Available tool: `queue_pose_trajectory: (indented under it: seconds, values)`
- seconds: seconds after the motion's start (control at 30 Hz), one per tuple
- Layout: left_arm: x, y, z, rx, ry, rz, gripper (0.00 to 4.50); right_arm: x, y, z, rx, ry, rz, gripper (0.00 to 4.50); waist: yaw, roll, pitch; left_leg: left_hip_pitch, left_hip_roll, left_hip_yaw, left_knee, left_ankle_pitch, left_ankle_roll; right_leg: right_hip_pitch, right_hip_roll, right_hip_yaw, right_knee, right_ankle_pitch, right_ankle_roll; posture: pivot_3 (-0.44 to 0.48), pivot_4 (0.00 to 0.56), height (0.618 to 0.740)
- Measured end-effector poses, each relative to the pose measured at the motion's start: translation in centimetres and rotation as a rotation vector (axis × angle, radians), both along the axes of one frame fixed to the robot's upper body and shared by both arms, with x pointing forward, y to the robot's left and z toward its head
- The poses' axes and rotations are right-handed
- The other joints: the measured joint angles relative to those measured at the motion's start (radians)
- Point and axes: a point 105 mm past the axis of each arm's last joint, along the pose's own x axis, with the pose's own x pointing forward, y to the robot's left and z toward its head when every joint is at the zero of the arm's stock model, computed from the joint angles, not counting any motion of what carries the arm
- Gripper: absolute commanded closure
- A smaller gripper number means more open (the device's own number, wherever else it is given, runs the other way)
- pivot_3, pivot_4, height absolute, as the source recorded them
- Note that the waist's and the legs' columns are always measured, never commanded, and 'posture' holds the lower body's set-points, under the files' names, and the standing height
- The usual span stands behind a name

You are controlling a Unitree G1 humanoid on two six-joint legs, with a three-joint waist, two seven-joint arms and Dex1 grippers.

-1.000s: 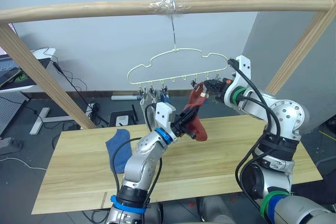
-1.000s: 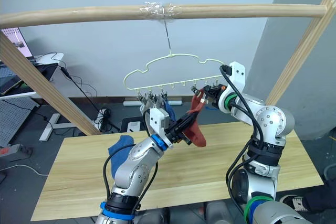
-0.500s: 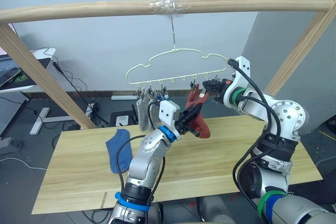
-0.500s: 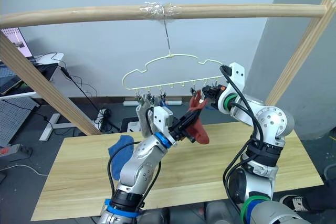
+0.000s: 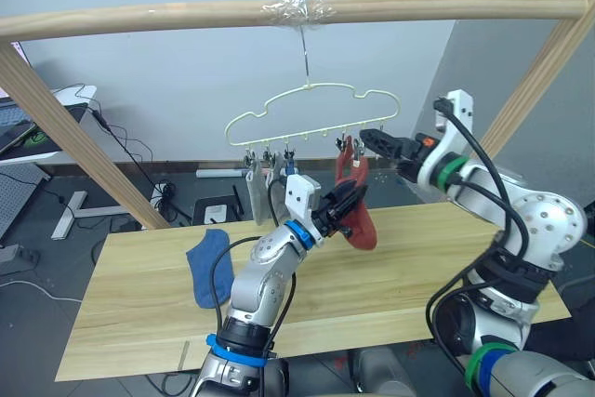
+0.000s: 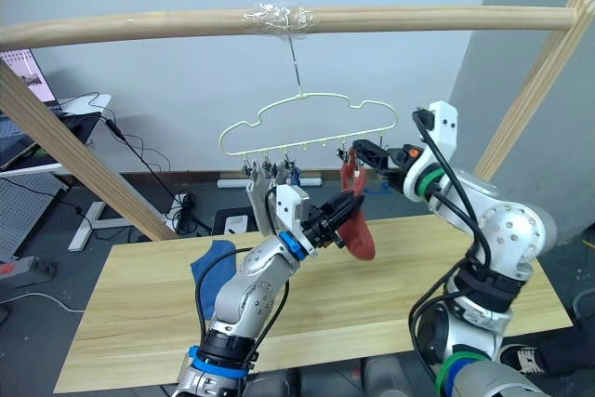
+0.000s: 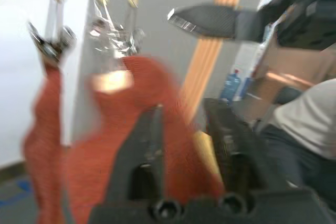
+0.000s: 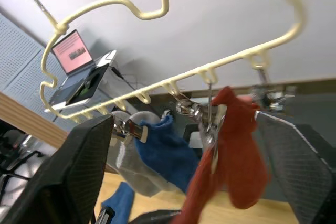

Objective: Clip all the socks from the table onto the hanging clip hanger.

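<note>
Rust-red knit sock (image 5: 358,220), seemingly clipped, wavy wire hanger (image 5: 311,118)

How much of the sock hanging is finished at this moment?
Done: grey socks and one blue sock hang from the hanger. In hand: nothing; the left gripper has let go of a red sock, which hangs from the clips; the right gripper is open beside them. Left: the other blue sock on the table.
</note>
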Motion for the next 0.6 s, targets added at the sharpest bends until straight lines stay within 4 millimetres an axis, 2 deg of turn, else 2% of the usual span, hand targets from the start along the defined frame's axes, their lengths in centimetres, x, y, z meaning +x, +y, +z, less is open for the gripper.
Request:
queue_pose_trajectory:
  seconds: [0.23, 0.33, 0.5, 0.6]
  values:
    - [0.4, -0.7, -0.4, -0.036, 0.082, -0.057, 0.01, -0.4, -0.9, -1.6, -0.068, -0.012, -0.062, 0.0, -0.031, 0.0, 0.0, 0.0, 0.0, 0.001, 0.001, 0.0, 0.0, 0.0, 0.0, 0.001, 0.0, 0.0, 0.0, -0.198, 0.124, 0.74]
    - [0.5, -0.1, -0.7, -0.011, 0.082, -0.056, 0.01, -0.3, -1.1, -2.4, -0.158, -0.051, -0.094, 0.0, -0.041, 0.0, 0.0, 0.0, 0.0, 0.001, 0.001, 0.0, 0.0, 0.0, 0.001, 0.001, 0.0, 0.0, 0.001, -0.184, 0.123, 0.74]
    - [0.5, 3.7, -0.8, 0.087, 0.029, -0.018, 0.01, 0.2, -0.7, -3.0, -0.282, -0.175, -0.155, 0.0, -0.051, 0.001, 0.0, 0.001, 0.002, 0.0, 0.001, 0.0, 0.0, 0.0, 0.003, 0.001, 0.001, 0.0, 0.001, -0.148, 0.121, 0.74]
    - [-0.7, 5.6, 0.2, 0.121, -0.019, -0.045, 0.0, 0.6, 0.3, -2.9, -0.315, -0.274, -0.176, 0.59, -0.047, 0.0, 0.001, 0.001, 0.002, 0.0, 0.001, 0.0, 0.0, 0.0, 0.003, 0.001, 0.0, 0.0, 0.001, -0.124, 0.119, 0.74]
